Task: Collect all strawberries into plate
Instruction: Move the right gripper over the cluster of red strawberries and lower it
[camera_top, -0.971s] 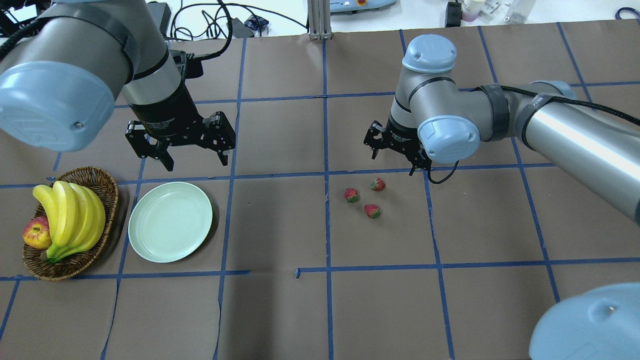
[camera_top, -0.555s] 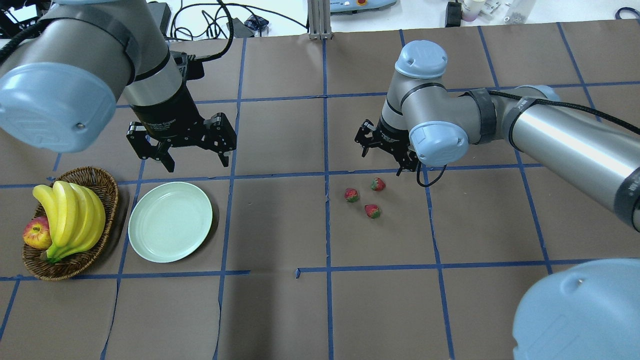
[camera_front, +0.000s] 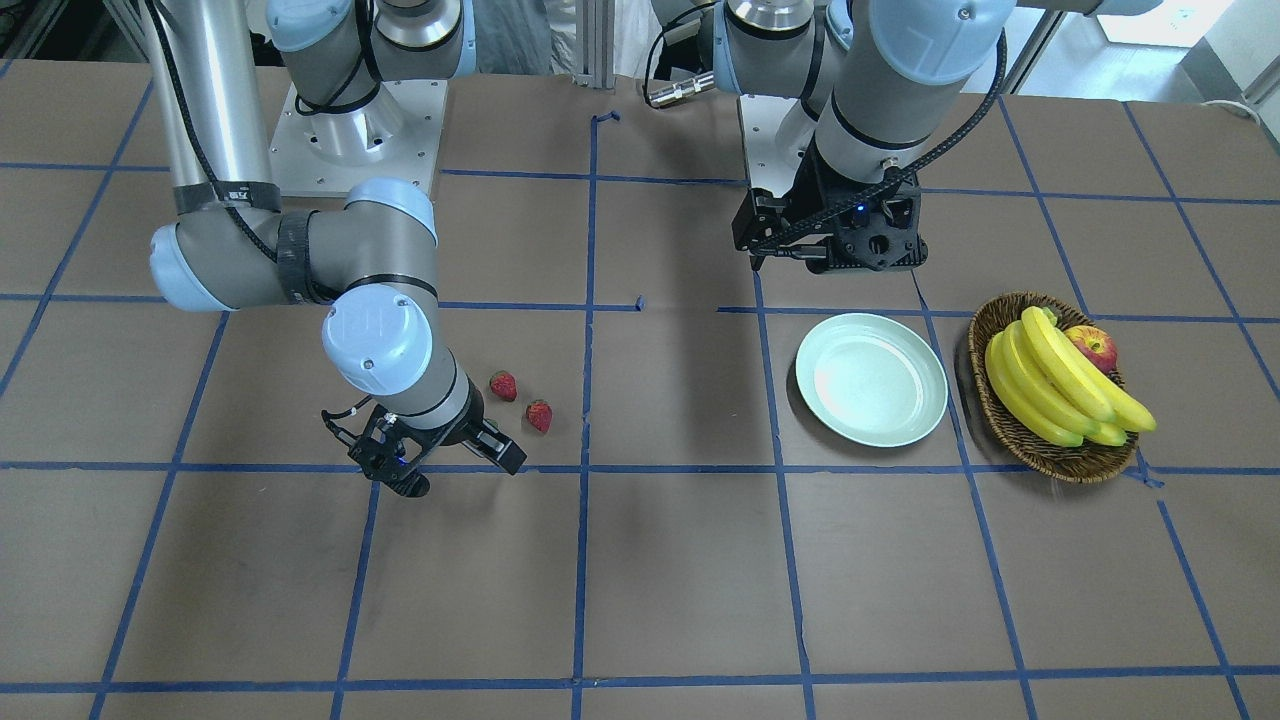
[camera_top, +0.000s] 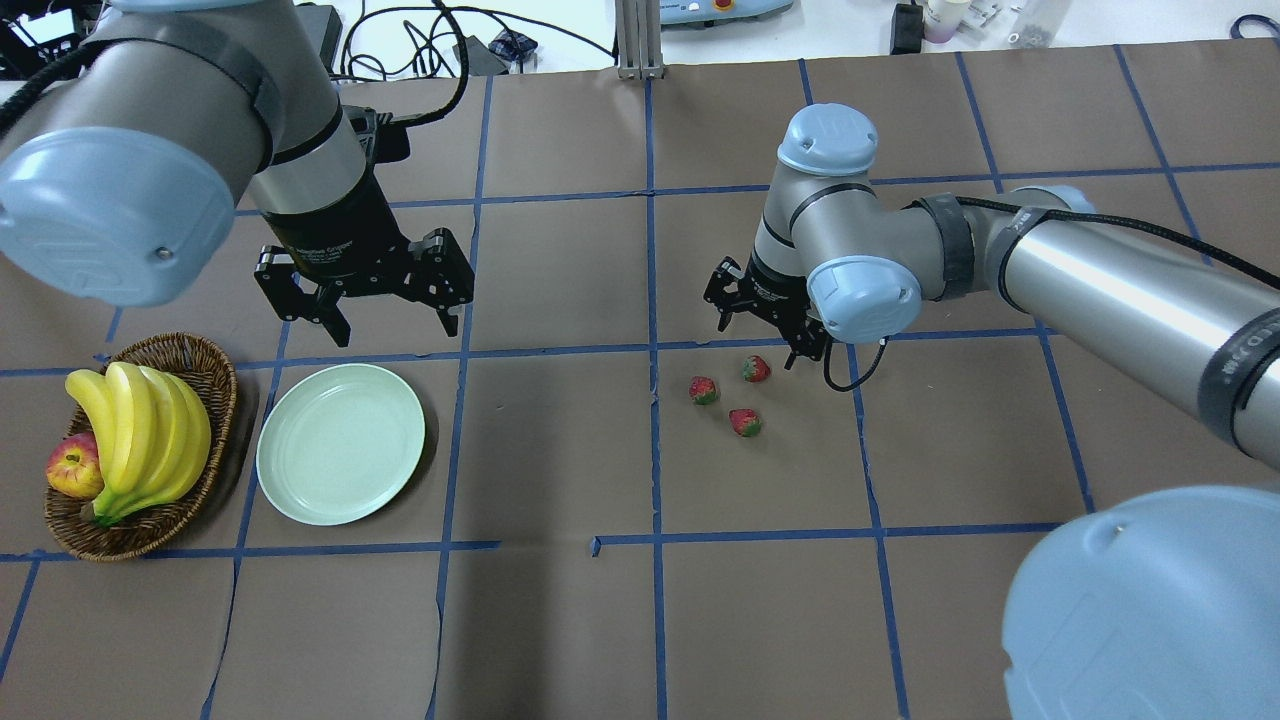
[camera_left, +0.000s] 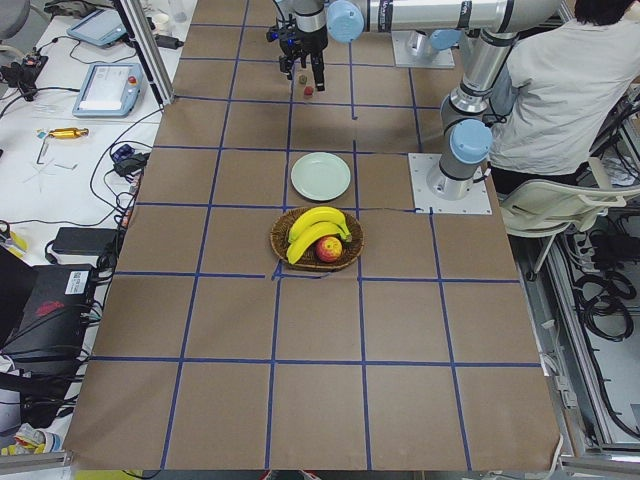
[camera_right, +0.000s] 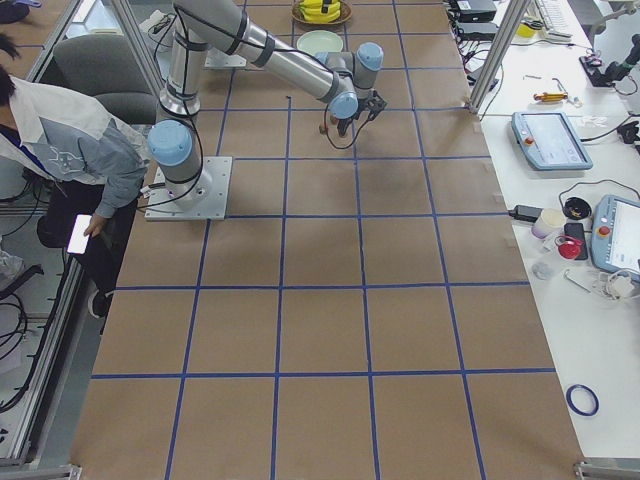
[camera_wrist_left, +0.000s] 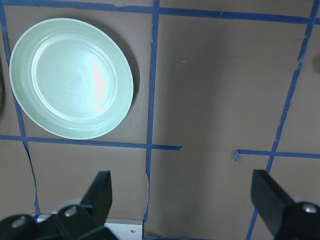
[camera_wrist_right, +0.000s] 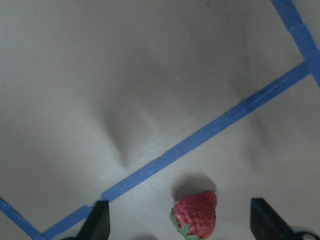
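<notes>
Brown-papered and gridded with blue tape, the counter is seen from overhead. The mint-green plate lies bare, with a wicker basket of bananas and an apple just beside it. Three strawberries sit in a loose cluster well apart from the plate, on the side away from the basket. The left gripper hangs just beyond the plate, spread wide and empty. The right gripper, also wide, hangs over the cluster's far edge.

From across the counter, only two berries show; the right arm hides the third.

Both side cameras place the plate between basket and berries, with a person by the robot's base.

The left wrist camera looks down on the plate, its fingers set far apart.

The right wrist camera finds one strawberry on the paper between widely parted fingers.
</notes>
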